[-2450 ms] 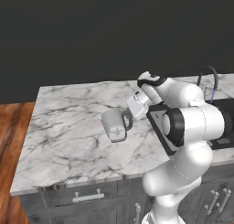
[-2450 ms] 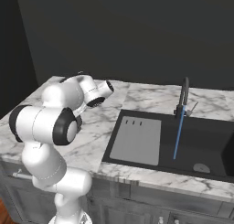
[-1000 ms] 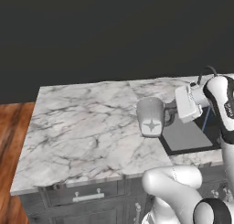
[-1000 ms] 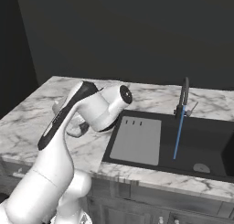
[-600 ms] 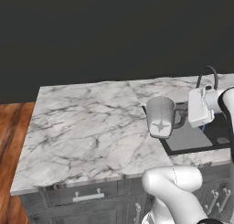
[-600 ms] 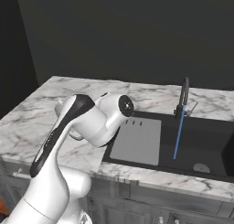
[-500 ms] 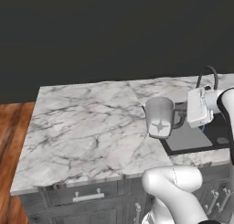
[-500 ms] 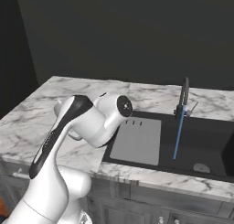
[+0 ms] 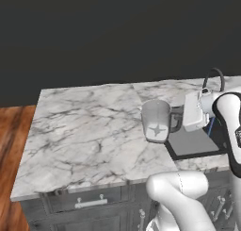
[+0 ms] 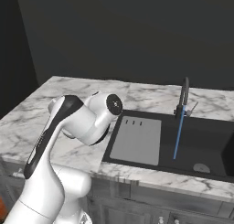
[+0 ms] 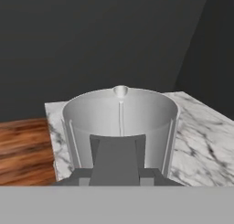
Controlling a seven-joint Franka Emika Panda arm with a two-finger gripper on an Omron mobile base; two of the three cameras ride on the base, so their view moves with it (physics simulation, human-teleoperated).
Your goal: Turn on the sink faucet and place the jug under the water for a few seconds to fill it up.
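The water (image 10: 178, 136) is already running, a thin blue line falling from the sink faucet (image 10: 183, 97) into the black sink (image 10: 205, 141). The gripper (image 9: 184, 118) is closed tight on the handle of the jug (image 9: 156, 120), holding it up by the sink's left edge. The jug must go under the water and fill.

Jug (image 9: 156, 120) is see-through grey with a grey star, worktop (image 9: 89, 131) white marble with grey veins, sink (image 10: 201, 143) black, water (image 10: 178, 132) bright blue.
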